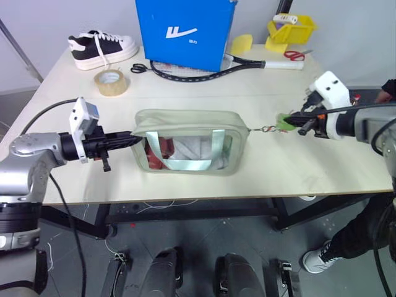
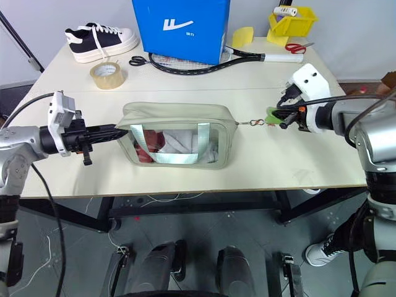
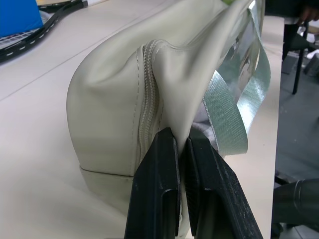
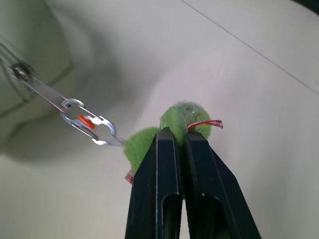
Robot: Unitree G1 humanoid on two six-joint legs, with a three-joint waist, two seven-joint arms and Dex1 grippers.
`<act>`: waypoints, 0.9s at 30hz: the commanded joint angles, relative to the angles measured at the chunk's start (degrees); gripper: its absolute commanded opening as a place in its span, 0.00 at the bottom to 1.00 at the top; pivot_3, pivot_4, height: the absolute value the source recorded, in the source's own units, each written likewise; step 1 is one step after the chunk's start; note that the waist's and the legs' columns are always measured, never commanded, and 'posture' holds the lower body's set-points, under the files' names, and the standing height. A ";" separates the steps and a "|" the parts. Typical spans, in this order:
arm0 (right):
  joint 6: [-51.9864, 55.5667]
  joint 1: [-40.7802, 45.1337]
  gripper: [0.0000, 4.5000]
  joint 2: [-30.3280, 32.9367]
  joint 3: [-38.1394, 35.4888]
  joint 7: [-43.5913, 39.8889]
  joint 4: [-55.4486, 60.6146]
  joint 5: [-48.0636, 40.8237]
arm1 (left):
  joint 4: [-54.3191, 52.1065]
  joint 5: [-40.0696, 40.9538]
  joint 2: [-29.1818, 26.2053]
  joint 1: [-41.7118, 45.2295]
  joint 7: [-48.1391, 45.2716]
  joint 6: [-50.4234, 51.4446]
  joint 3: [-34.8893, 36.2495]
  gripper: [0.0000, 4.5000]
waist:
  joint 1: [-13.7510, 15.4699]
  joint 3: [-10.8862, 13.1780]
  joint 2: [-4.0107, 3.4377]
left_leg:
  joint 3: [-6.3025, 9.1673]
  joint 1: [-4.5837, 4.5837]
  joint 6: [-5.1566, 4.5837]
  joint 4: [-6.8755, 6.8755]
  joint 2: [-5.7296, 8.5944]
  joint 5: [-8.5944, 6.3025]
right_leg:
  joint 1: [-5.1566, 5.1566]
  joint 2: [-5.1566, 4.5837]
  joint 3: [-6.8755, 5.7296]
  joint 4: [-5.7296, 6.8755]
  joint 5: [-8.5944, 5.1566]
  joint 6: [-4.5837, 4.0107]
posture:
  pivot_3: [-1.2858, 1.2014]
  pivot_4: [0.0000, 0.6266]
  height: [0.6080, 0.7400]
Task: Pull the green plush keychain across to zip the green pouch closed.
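Bare table lies open before and behind my pouch. Tape roll, blue box and racket block the far side.

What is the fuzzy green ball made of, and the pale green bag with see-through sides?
The fuzzy green ball looks like plush: matte, fluffy fibres. The pale green bag looks like smooth faux leather or coated fabric, with stitched seams; its glossy see-through sides look like plastic.

Your pale tabletop carries the green pouch at centre, tape roll at ten o'clock, sneaker beyond, blue box at twelve.
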State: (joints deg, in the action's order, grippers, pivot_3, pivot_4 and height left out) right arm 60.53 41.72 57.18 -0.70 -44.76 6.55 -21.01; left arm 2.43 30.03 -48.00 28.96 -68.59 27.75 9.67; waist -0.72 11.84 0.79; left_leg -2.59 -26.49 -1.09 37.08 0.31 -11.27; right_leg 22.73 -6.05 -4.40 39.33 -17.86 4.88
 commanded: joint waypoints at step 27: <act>0.25 -2.83 1.00 -6.71 -13.01 -1.04 7.10 -10.25 | -1.25 7.81 -6.48 1.36 -2.20 6.87 5.87 0.94 | 0.04 0.00 0.01 | -0.03 0.03 -0.01 0.03 -0.05 -0.01 | -0.02 0.08 0.00 -0.01 0.01 0.00 | 0.52 0.24 0.75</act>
State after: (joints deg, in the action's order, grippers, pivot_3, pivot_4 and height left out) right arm 62.72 38.98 49.30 -10.60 -43.46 12.05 -29.08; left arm 1.29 36.19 -52.69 29.46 -69.33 34.48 12.73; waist -0.68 11.84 0.80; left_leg -2.62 -26.46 -1.10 37.11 0.26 -11.28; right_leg 22.70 -5.96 -4.41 39.31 -17.85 4.88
